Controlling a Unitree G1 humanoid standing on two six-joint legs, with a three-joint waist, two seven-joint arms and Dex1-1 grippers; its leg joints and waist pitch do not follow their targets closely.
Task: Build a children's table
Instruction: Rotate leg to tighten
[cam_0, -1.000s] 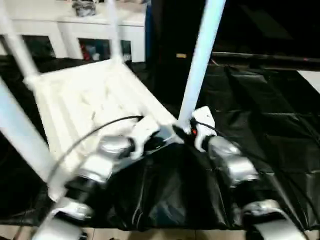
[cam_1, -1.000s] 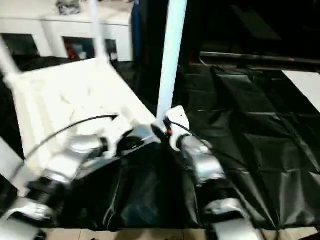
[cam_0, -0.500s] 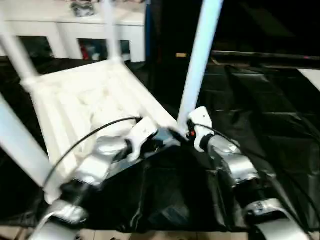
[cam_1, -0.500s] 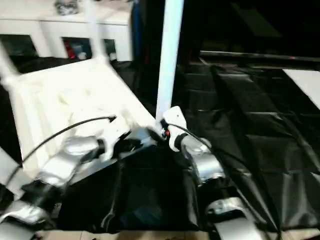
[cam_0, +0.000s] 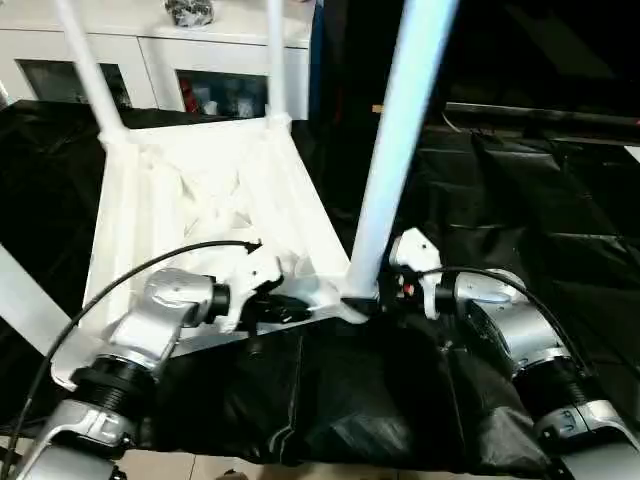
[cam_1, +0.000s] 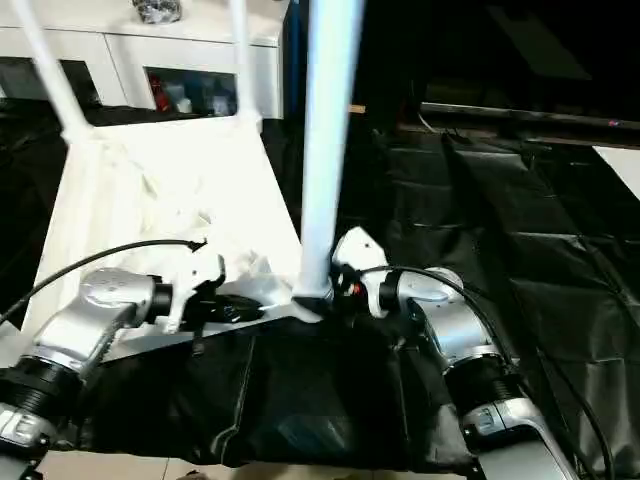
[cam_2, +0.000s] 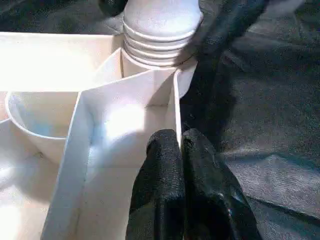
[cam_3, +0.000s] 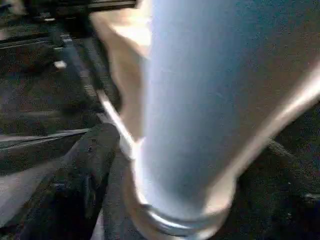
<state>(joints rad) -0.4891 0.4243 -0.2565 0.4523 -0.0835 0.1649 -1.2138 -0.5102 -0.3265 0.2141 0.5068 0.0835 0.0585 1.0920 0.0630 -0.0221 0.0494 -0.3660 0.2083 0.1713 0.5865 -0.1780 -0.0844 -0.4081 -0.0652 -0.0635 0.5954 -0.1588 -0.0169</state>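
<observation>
The children's table lies upside down: its white ribbed tabletop (cam_0: 200, 190) rests on the black cloth with legs rising from its corner sockets. My left gripper (cam_0: 275, 305) is shut on the thin rim wall of the tabletop (cam_2: 125, 130) beside the near right socket. The near right leg (cam_0: 395, 140) stands upright in that socket, its ribbed base (cam_2: 160, 25) seated. My right gripper (cam_0: 385, 295) is open, and the base of that leg (cam_3: 200, 100) stands between its fingers. Two far legs (cam_0: 85, 60) (cam_0: 275, 50) and a near left leg (cam_0: 20, 300) also stand up.
The black-covered work table (cam_0: 530, 210) stretches to the right and behind. Its cloth hangs over the front edge (cam_0: 350, 420) just under my wrists. White cabinets (cam_0: 160, 60) stand at the back left.
The camera has shifted and steadied. My right gripper's jaws have widened around the leg's base, and its forearm now reaches in more from the right. The left gripper keeps its hold.
</observation>
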